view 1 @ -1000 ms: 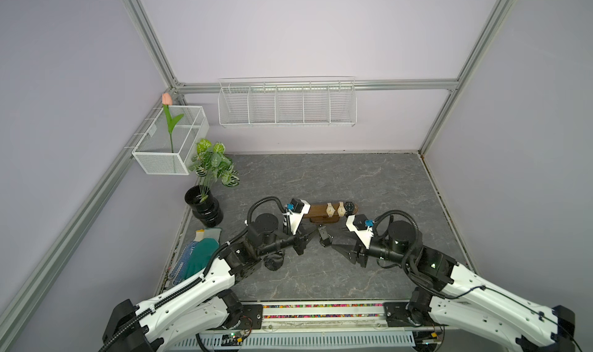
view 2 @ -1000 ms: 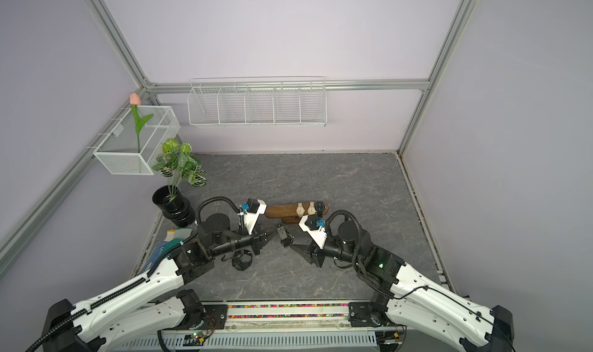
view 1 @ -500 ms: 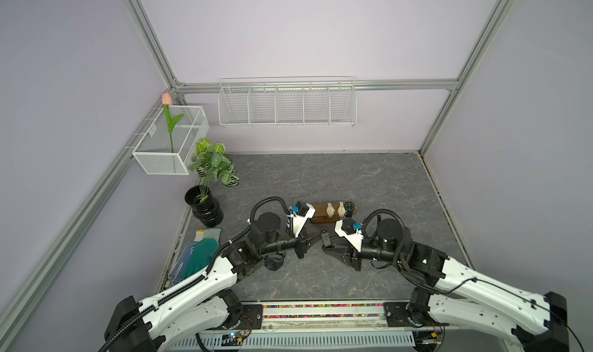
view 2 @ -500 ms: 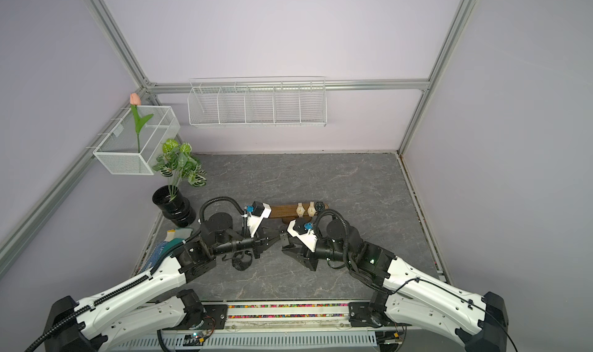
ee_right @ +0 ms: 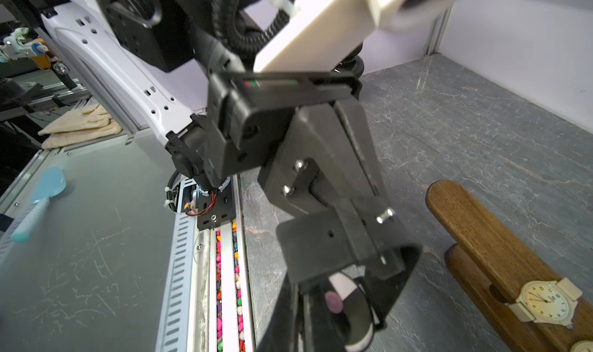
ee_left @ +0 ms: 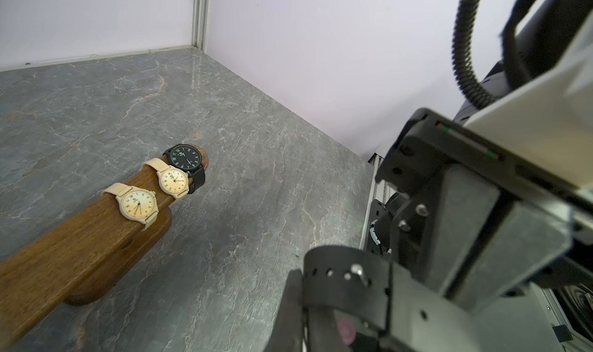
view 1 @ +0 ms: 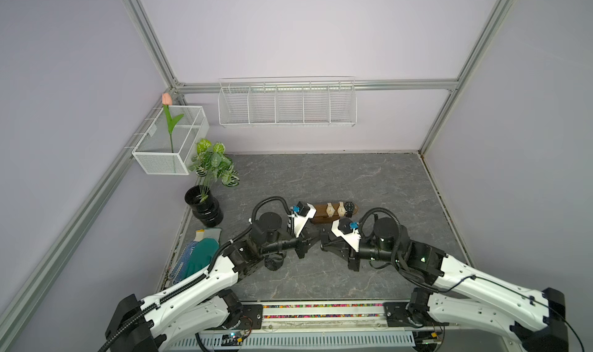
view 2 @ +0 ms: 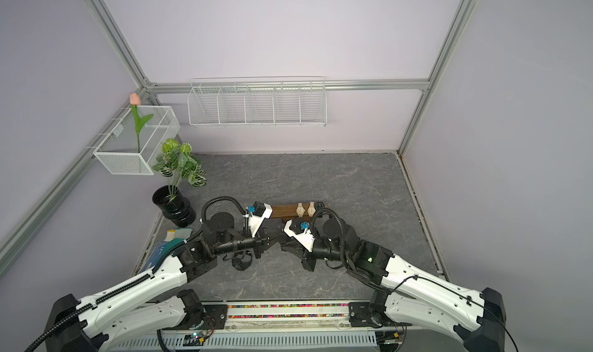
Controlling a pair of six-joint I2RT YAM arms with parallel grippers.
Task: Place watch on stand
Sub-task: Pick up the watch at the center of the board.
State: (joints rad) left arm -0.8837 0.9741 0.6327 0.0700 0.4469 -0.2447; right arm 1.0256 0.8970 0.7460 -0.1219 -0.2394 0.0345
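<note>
Both the left end effector (view 1: 310, 242) and the right end effector (view 1: 322, 242) look clamped on the black watch (ee_left: 333, 270), held between them above the tabletop. The stand (view 1: 319, 209) lies just beyond, its bar running left to right, with its bare left end nearest the left arm.

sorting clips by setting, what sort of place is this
Probably a lab test booth for robots: plain walls in a metal frame, two arms on a rail, staged props like a wire basket and plant.
</note>
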